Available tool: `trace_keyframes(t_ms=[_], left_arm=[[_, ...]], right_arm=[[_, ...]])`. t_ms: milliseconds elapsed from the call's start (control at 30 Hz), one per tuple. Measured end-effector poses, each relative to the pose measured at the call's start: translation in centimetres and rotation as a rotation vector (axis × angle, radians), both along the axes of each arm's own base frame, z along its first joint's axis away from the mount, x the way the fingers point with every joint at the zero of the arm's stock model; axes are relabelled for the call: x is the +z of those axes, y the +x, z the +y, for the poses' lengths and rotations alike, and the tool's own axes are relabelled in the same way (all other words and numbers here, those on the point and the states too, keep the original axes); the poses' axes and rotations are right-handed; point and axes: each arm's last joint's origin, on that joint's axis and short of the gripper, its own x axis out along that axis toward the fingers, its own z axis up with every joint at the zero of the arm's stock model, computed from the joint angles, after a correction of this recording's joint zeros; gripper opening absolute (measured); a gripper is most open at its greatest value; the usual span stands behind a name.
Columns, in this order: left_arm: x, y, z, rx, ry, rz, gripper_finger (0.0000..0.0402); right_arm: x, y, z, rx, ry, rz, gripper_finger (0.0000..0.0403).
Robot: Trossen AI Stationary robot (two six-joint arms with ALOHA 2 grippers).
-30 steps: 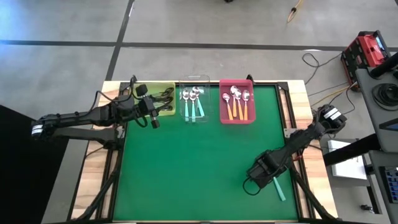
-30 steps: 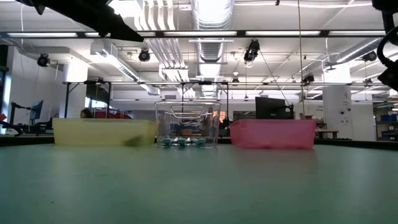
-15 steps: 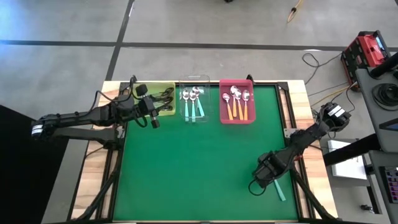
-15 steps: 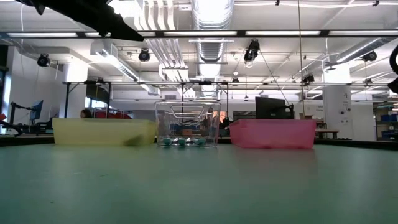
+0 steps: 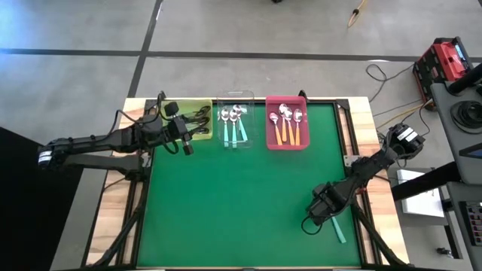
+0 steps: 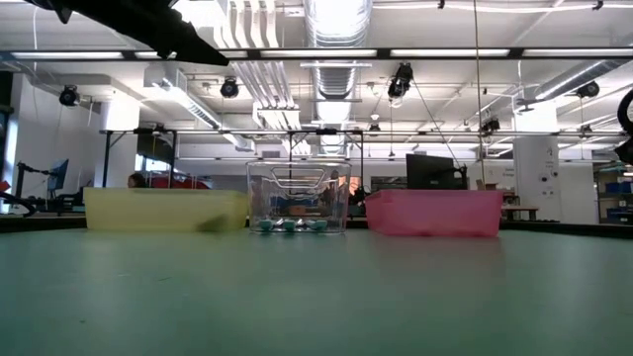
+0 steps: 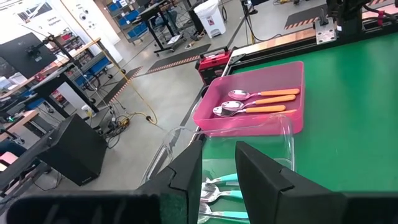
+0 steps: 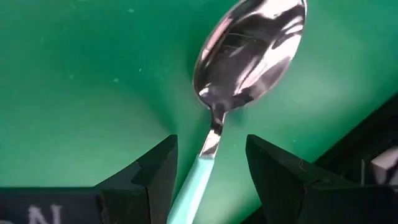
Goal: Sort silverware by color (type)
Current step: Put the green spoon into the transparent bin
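Right gripper point(image 8: 208, 168) spread open astride teal spoon point(image 8: 245, 59); left gripper point(image 7: 217, 165) slightly parted, empty.

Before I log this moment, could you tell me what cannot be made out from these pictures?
- Yellow bin contents: high view, left gripper covers part; low view, its wall blurs them.
- Teal spoon: high view, right gripper covers its bowl.
- Pink bin spoons: low view, hidden by the wall.
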Motion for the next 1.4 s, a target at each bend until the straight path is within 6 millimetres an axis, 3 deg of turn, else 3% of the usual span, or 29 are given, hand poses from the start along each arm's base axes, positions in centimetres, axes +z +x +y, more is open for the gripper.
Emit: trace_keyframes(t_ms=[267,667,867,1133,1400], left_arm=[[0.0,0.0,0.0,0.0,0.001,0.001,0.0079],[0.0,0.0,0.0,-0.002,0.011,0.001,0.0079],[0.0,0.0,0.0,-0.002,0.011,0.001,0.0079],[0.2,0.0,0.0,-0.003,0.017,-0.014,0.0079],[0.3,0.1,0.0,-0.003,0.022,-0.03,0.0079]], right_arm=[[-1.2,-0.2,-0.2,-0.02,0.032,-0.037,0.0151],[-1.1,0.2,0.1,-0.029,0.038,-0.068,0.0026],[-0.7,0.4,0.2,-0.016,0.047,-0.087,0.0021],[2.2,3.4,1.2,-0.023,-0.017,-0.333,0.002],[6.4,8.1,-0.1,0.004,-0.161,-0.631,0.0019]])
